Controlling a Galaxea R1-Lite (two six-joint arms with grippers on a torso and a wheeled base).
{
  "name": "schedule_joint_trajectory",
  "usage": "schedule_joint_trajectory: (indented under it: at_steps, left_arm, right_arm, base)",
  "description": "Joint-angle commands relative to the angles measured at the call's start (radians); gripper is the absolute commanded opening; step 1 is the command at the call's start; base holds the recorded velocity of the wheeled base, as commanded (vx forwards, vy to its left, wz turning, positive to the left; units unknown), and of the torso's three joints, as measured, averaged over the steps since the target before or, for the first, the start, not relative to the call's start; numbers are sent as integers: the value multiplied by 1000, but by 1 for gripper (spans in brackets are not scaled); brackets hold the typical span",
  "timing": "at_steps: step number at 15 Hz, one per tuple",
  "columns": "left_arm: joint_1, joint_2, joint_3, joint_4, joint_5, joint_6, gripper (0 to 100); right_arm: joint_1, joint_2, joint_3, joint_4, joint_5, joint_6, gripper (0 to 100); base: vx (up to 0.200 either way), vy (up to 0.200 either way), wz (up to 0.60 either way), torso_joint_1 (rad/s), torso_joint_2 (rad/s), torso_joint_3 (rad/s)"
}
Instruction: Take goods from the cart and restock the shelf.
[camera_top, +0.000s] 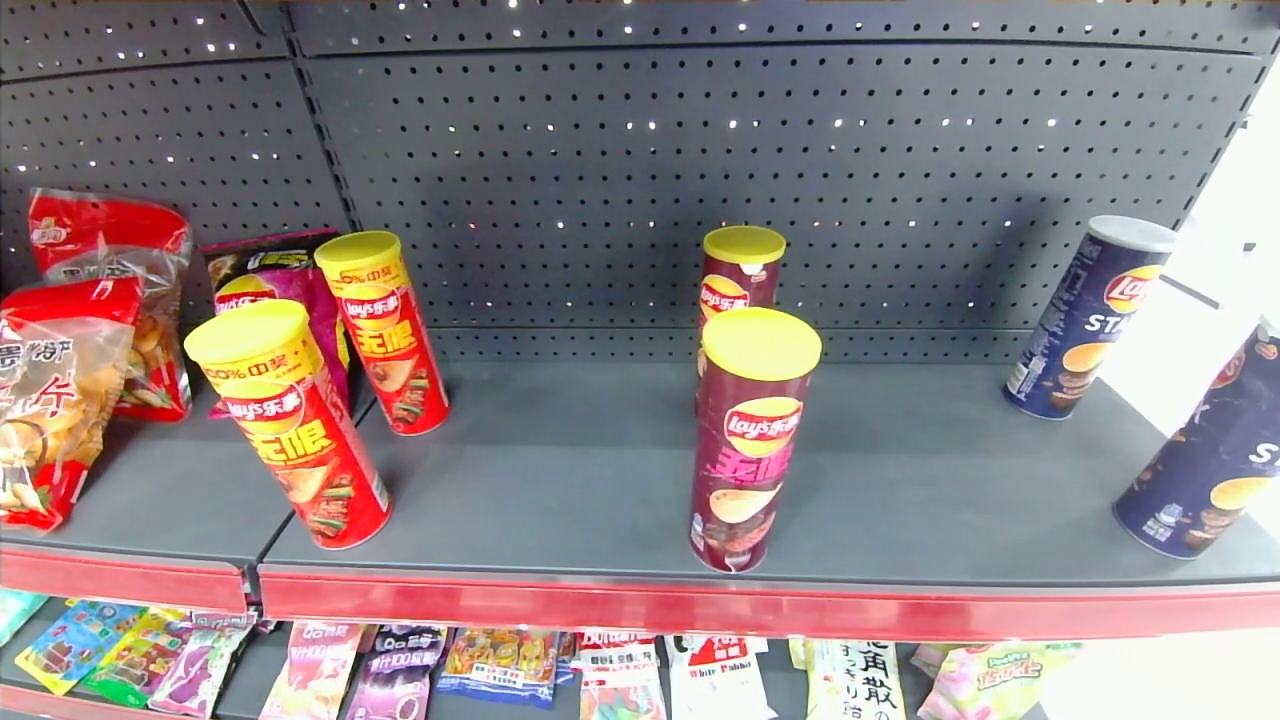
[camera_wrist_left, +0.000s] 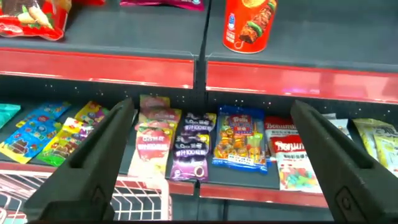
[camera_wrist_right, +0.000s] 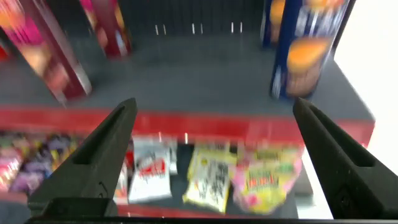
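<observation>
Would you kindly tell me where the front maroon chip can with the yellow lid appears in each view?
Head view: the front maroon can stands mid-shelf, near the front edge.
Left wrist view: not in it.
Right wrist view: it is blurred, at the picture's upper left.
Shared landmark: the red shelf edge.

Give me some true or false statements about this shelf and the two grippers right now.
1. Two maroon cans stand upright midway along the shelf, one behind the other. True.
2. The left gripper holds a can. False: the left gripper is open and empty.
3. The dark blue cans stand at the shelf's left end. False: the dark blue cans are at its right end.
4. The right gripper is open and holds nothing. True.
5. Nothing is stocked below this shelf. False: snack packets lie below it.
</observation>
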Motion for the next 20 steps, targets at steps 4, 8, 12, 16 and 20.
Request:
schedule_joint_trajectory:
  at_steps: [4, 8, 12, 16, 20]
  left_arm:
    - [2, 2, 0, 0, 13, 4, 100]
    - [0, 2, 0, 0, 12, 6, 100]
    - [0, 2, 0, 0, 12, 12, 100]
    - [2, 2, 0, 0, 12, 12, 100]
    - [0, 2, 0, 0, 12, 12, 100]
  right_arm:
    - [124, 585, -316, 11, 18, -151, 100]
    - [244, 729, -316, 43, 31, -149, 100]
    - [356, 916, -327, 60, 36, -146, 100]
    - [374, 1042, -382, 59, 41, -143, 100]
    - [391, 1125, -401, 54, 39, -137, 100]
  base:
    - [0, 0, 0, 0, 0, 0]
    - [0, 0, 0, 0, 0, 0]
    - [0, 0, 0, 0, 0, 0]
    - [0, 0, 0, 0, 0, 0]
    - [0, 0, 0, 0, 0, 0]
